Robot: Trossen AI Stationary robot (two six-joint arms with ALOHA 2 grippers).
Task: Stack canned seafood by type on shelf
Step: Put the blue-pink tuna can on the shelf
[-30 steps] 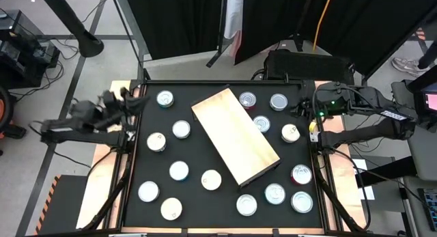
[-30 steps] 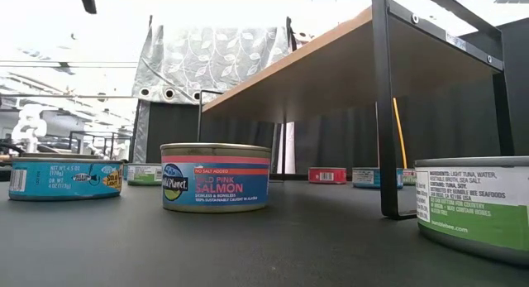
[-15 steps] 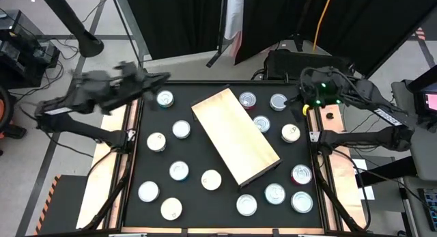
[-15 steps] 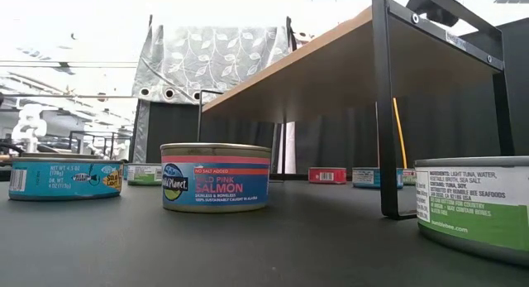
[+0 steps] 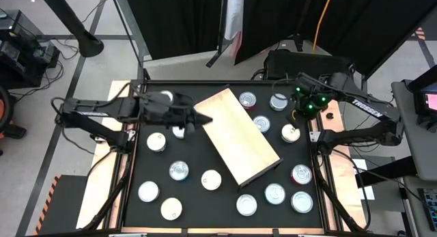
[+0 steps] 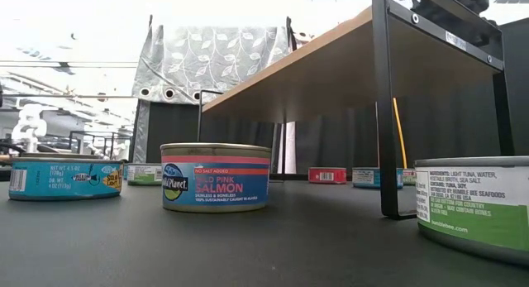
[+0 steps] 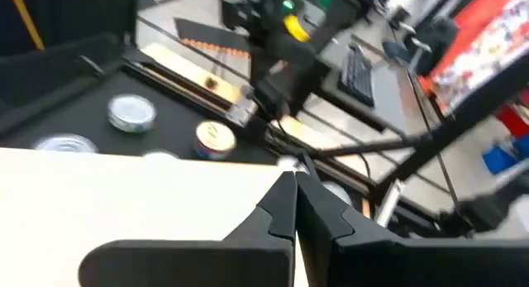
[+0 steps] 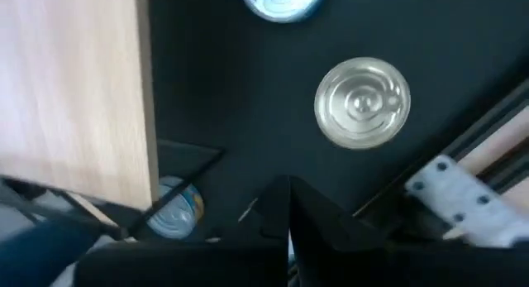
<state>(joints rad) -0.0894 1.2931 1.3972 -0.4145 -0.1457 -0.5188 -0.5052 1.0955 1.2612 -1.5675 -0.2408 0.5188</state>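
Black tabletop (image 5: 205,196) carries the scattered canned seafood (image 5: 212,179), with the nearest tins at about 6 o'clock, including a pink salmon tin (image 6: 216,177) seen from table height. Mid-table, the pale wooden shelf (image 5: 235,135) lies slanted, running from 11 toward 5 o'clock. At 11 o'clock the left gripper (image 5: 202,118) hangs just off the shelf's far corner, fingers pressed together. Farther off, at 2 o'clock, the right gripper (image 5: 299,113) hovers over tins, fingers likewise closed.
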